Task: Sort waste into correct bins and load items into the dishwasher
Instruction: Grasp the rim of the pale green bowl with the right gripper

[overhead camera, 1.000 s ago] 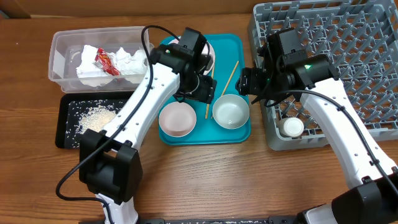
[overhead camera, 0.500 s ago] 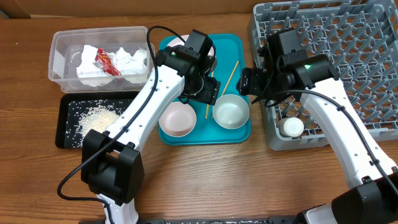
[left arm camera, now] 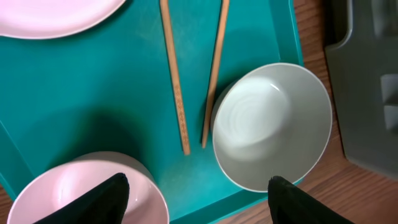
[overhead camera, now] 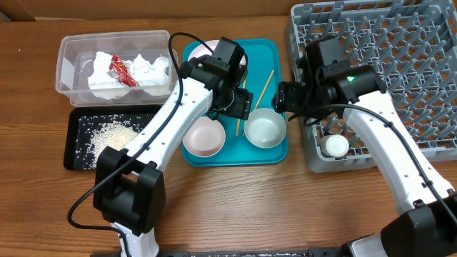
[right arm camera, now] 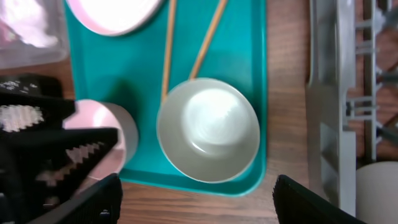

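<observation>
My left gripper is open and empty above the teal tray, over two wooden chopsticks lying between a pink bowl and a pale bowl. The pink-white plate lies at the tray's far end, mostly hidden under the left arm in the overhead view. My right gripper is open and empty above the pale bowl. A white cup sits in the grey dish rack. The clear tub holds napkins and the red wrapper. The black tray holds rice.
The teal serving tray lies between the bins at the left and the rack at the right. Both arms crowd the space above it, the grippers close together. Bare wooden table runs along the front.
My left gripper has barely moved over the tray. The right arm has barely moved.
</observation>
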`<control>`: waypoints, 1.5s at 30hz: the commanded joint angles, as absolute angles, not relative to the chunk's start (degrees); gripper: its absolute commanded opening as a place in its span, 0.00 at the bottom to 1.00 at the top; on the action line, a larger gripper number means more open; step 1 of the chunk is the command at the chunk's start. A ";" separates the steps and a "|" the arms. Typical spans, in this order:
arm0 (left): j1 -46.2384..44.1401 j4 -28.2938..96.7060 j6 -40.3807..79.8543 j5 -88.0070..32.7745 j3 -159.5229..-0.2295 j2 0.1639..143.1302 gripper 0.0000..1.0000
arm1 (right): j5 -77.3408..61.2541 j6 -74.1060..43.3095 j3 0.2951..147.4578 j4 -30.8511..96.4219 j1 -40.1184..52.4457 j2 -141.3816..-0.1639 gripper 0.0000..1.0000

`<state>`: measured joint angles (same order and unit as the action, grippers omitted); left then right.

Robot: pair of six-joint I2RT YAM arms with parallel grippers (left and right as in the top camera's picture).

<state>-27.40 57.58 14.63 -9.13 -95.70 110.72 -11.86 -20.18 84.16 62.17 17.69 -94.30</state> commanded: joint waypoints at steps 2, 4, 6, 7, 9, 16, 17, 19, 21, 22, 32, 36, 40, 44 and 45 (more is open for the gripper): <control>-27.20 57.19 15.29 -8.34 -95.26 111.28 0.74 | -10.96 -21.54 80.18 60.55 17.56 -94.65 0.79; -26.81 57.12 15.29 -8.34 -95.26 111.28 0.74 | -10.90 -22.31 78.72 59.72 17.56 -94.65 0.79; -26.46 57.12 15.29 -8.34 -95.26 111.28 0.74 | -10.96 -22.63 77.36 58.70 17.56 -94.65 0.77; -26.24 57.12 15.29 -8.34 -95.26 111.28 0.74 | -10.83 -22.76 76.75 58.35 17.56 -94.65 0.75; -25.82 57.14 15.25 -8.32 -95.26 111.28 0.74 | -9.89 -23.00 75.66 58.28 17.56 -94.65 0.72; -23.83 57.14 15.27 -8.34 -95.26 111.28 0.75 | -8.62 -24.23 71.13 55.83 17.63 -94.65 0.69; -23.57 57.14 15.27 -8.36 -95.26 111.28 0.75 | -8.67 -24.56 70.39 55.22 17.61 -94.65 0.68; -23.27 57.12 15.25 -8.34 -95.26 111.28 0.75 | -8.62 -25.06 69.36 54.28 17.61 -94.65 0.67; -23.16 57.12 15.25 -8.34 -95.26 111.28 0.75 | -8.69 -25.36 68.38 53.15 17.63 -94.65 0.66; -23.16 57.10 15.22 -8.34 -95.26 111.28 0.75 | -8.67 -25.36 68.10 52.73 17.63 -94.67 0.65; -23.00 56.45 15.25 -5.56 -95.31 111.28 0.75 | -9.08 -25.36 67.40 50.57 19.00 -97.25 0.61; -21.34 56.75 15.22 -5.37 -96.18 111.20 0.75 | -9.08 -25.58 67.40 49.23 20.88 -100.09 0.60; -18.28 59.70 15.22 -5.37 -98.85 111.20 0.74 | -9.08 -25.61 67.40 48.27 21.87 -102.15 0.60; -15.27 61.54 15.11 -5.39 -100.57 111.20 0.73 | -9.04 -25.61 67.40 48.21 21.89 -102.50 0.52; -14.61 61.67 14.76 -5.54 -100.64 111.13 0.73 | -9.04 -25.61 67.40 48.16 21.89 -102.50 0.50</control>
